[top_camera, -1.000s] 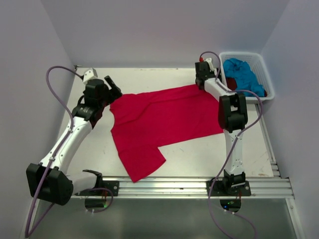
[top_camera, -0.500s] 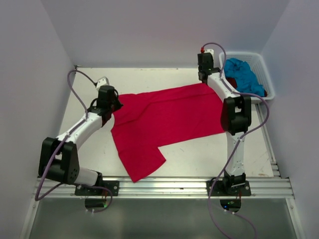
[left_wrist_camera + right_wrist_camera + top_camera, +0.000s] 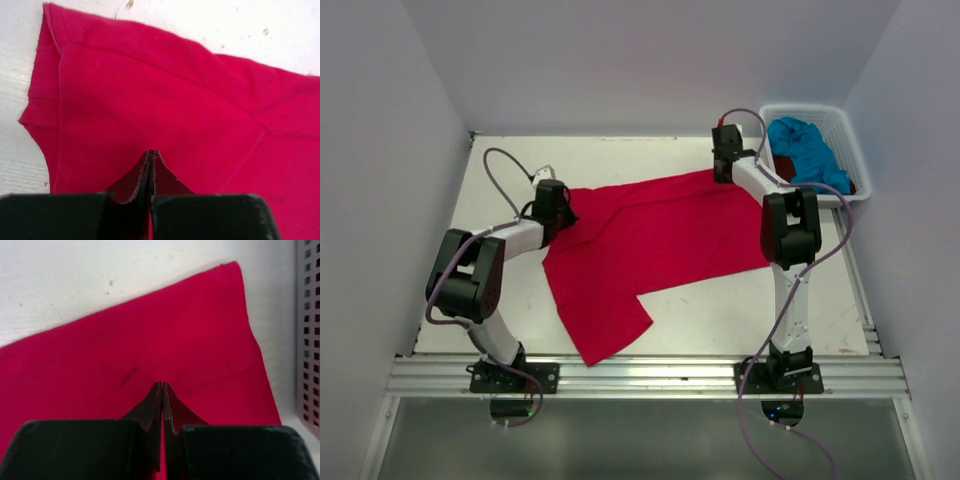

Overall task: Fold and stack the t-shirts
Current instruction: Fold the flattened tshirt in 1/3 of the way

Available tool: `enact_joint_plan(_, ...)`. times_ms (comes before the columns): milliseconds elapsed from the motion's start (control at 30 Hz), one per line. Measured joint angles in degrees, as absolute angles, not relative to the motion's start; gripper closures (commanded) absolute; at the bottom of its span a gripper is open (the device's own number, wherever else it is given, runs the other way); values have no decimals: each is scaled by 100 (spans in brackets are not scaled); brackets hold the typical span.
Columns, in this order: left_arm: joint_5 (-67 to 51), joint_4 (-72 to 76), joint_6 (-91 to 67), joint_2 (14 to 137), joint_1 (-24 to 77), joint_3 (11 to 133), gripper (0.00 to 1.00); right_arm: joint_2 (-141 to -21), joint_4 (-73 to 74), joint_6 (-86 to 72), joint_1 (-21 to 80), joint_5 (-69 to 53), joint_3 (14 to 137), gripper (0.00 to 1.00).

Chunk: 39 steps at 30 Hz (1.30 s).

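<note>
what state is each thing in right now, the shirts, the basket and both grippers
white basket, upright at the far right, holding shirts
red-pink t-shirt, spread out on the table, not folded
turquoise t-shirt, crumpled in the basket
dark red t-shirt, mostly hidden, a sliver at the basket's near corner
left gripper, shut on the red-pink t-shirt near a sleeve
right gripper, shut on it near its far right corner

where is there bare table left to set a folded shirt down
Bare table along the back wall, beyond the red-pink shirt; another patch front right, between the shirt's hem and the rail. Crowded: the middle under the shirt, and the right edge by the basket and right arm.
</note>
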<state>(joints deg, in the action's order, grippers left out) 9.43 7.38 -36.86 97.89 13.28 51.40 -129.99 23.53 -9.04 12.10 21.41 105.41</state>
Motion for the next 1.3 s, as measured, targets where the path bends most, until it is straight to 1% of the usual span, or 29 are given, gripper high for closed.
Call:
enact_joint_plan(167, 1035, 674, -3691, 10132, 1328, 5140, 100, -12999, 2322, -974, 1249, 2102, 10119, 100)
enact_joint_plan(500, 1507, 139, -3704, 10114, 1328, 5214, 100, -12569, 2322, -1264, 1352, 2102, 9360, 100)
enact_joint_plan(733, 1800, -336, -3704, 9994, 1214, 5242, 100, -11848, 2593, -1559, 1605, 2158, 8390, 100)
enact_joint_plan(1000, 2038, -810, -3677, 9907, 711, 5382, 100, -10912, 2871, -1979, 2244, 2163, 7378, 100)
enact_joint_plan(1200, 1822, -886, -3632, 9734, 644, 5424, 100, -10394, 2926, -2261, 2504, 2196, 6934, 100)
enact_joint_plan(1300, 1623, -886, -3573, 9360, 797, 5389, 100, -10337, 2952, -2311, 2506, 2316, 6851, 100)
